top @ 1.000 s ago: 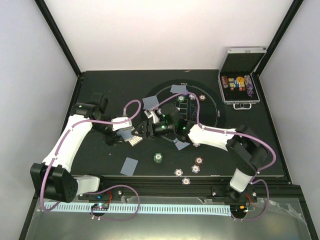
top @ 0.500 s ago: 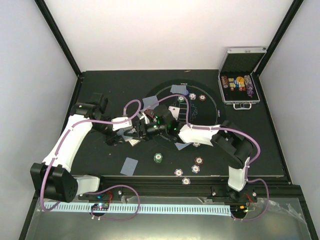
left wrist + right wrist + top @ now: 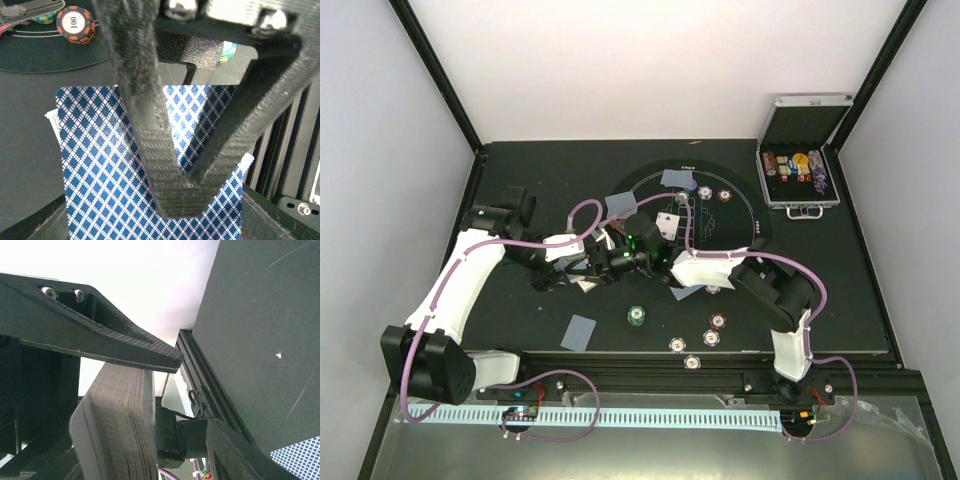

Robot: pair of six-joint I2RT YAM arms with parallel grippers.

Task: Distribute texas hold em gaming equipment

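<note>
Black table (image 3: 540,170); blue-backed cards (image 3: 100,165); chip (image 3: 75,25) reads "100".

The one number that reads is "100", in dark digits on the pale centre disc of a red-and-black chip (image 3: 75,24) lying on the counter, seen at the top left of the left wrist view. The back of the top card of the deck (image 3: 100,175) bears a printed lattice of blue diamonds on white. In the top view, thin white ring lines and a short row of white dots (image 3: 688,168) are printed on the black mat (image 3: 745,215). A face-up card (image 3: 667,222) there shows a small dark mark, too small to read. The markings on the chip rolls in the silver case (image 3: 804,170) are also too small to read.
</note>
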